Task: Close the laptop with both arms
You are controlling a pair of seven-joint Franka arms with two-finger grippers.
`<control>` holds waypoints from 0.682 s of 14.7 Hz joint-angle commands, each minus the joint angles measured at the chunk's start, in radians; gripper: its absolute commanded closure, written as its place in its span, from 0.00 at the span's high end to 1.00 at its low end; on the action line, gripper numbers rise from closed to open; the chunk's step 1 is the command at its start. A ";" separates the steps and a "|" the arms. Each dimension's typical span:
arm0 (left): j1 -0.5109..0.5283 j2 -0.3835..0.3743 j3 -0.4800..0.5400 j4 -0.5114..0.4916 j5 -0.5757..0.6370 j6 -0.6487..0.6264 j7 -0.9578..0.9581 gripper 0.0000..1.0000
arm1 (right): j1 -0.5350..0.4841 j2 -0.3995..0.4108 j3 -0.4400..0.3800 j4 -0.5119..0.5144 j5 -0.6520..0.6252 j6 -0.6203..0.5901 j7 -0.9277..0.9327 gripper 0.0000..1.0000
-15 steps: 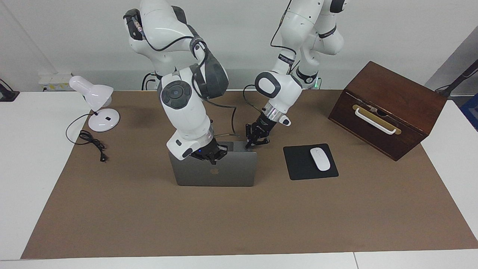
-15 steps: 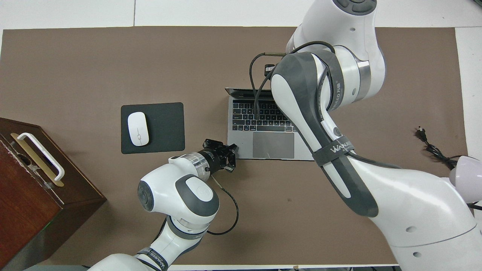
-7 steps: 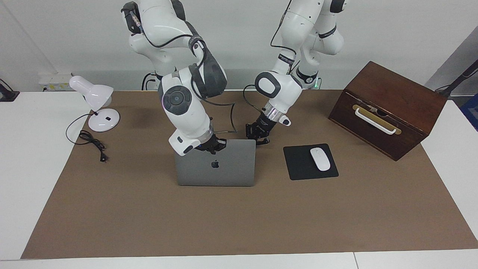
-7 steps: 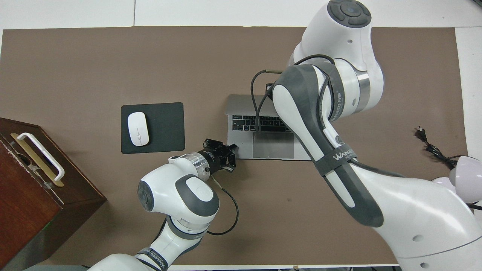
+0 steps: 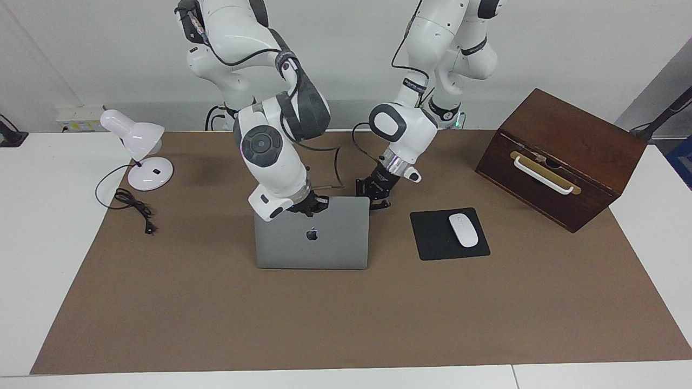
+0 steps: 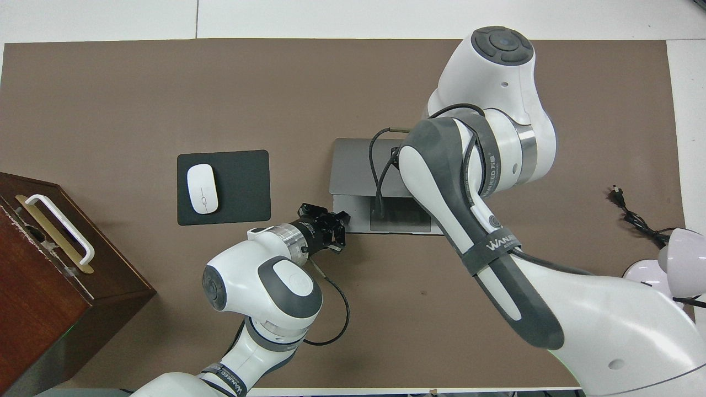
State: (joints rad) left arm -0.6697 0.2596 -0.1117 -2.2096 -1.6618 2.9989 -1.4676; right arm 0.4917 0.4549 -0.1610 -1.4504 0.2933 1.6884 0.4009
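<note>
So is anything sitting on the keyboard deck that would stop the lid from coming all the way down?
Nothing visible. The strip of deck and trackpad still showing under the lid is bare. The right claw is at the lid's top edge; the left claw, shut, is at the laptop's front corner, beside the deck rather than under the lid.

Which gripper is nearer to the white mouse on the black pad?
Left. The left gripper is at the laptop corner beside the mouse; the right gripper is on the lid's edge, toward the right arm's end.
</note>
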 commanded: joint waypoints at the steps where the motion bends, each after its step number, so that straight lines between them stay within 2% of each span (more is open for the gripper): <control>1: -0.034 0.030 0.012 0.001 -0.024 0.015 0.026 0.00 | 0.007 -0.065 0.005 -0.114 0.018 0.039 0.018 0.00; 10: -0.033 0.029 0.011 -0.013 -0.026 0.015 0.039 0.00 | 0.031 -0.130 0.006 -0.284 0.018 0.169 0.015 0.00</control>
State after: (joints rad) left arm -0.6748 0.2600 -0.1095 -2.2096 -1.6618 3.0048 -1.4514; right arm 0.5156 0.3781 -0.1571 -1.6506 0.2933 1.8143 0.4009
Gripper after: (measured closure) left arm 0.991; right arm 0.991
